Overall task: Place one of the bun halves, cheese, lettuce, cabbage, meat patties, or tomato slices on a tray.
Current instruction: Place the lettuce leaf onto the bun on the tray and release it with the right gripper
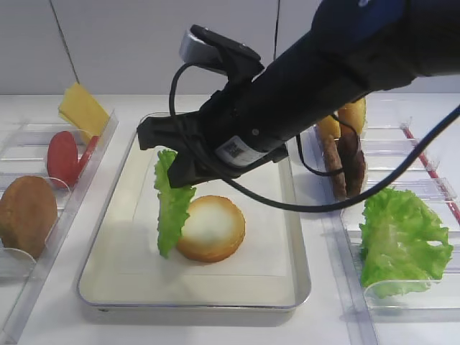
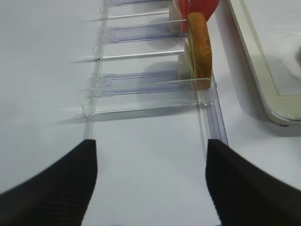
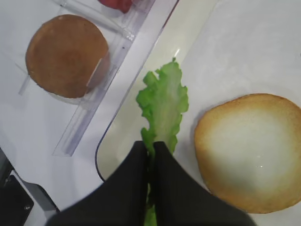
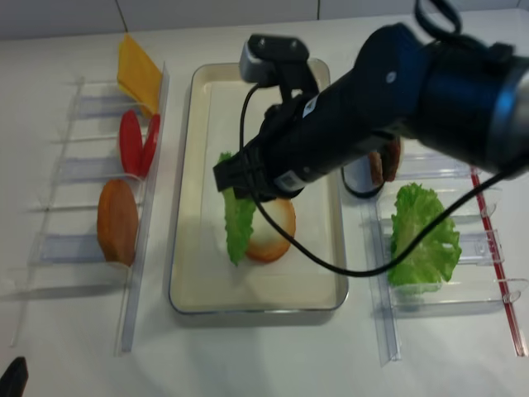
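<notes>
My right gripper is shut on the top edge of the lettuce. The leaf hangs edge-on over the left part of the tray, its lower tip close to the liner. Just right of it, a bun half lies on the tray, pale face up. My left gripper is open over bare table, with nothing between its fingers.
The left clear holder carries cheese, tomato slices and a bun half. The right holders carry cabbage, meat patties and more bun halves.
</notes>
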Controlling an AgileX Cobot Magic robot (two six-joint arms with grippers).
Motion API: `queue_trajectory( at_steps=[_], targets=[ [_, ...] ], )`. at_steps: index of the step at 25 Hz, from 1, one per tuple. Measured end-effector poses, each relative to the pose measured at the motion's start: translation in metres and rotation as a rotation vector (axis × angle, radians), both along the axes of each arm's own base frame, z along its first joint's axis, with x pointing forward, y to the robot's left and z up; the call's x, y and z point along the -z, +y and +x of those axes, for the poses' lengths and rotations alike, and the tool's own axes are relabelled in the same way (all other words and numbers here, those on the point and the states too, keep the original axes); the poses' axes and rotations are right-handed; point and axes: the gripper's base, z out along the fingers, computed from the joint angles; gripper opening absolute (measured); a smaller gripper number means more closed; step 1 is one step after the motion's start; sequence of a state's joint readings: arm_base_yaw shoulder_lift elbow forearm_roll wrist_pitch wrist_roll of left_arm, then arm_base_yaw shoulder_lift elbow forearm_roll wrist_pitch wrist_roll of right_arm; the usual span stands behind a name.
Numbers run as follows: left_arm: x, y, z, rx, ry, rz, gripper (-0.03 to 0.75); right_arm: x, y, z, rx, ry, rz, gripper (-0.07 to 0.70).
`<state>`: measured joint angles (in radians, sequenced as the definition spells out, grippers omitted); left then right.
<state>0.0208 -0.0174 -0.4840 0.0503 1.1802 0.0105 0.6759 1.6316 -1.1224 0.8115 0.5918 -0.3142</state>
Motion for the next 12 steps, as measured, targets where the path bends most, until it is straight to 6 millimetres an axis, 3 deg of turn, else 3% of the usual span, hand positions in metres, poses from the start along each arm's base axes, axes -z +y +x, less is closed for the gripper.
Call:
queue_trajectory(
  at_steps=[8,12],
  targets=[
    [0.0,0.0,0.0,0.0,0.0,0.0,0.49,0.007,0.003,0.008,0.045,-0.017,0.003,0.02],
    [0.0,0.0,0.0,0.0,0.0,0.0,0.49,0.024,0.006,0.013,0.042,0.005,-0.035,0.02]
  ],
)
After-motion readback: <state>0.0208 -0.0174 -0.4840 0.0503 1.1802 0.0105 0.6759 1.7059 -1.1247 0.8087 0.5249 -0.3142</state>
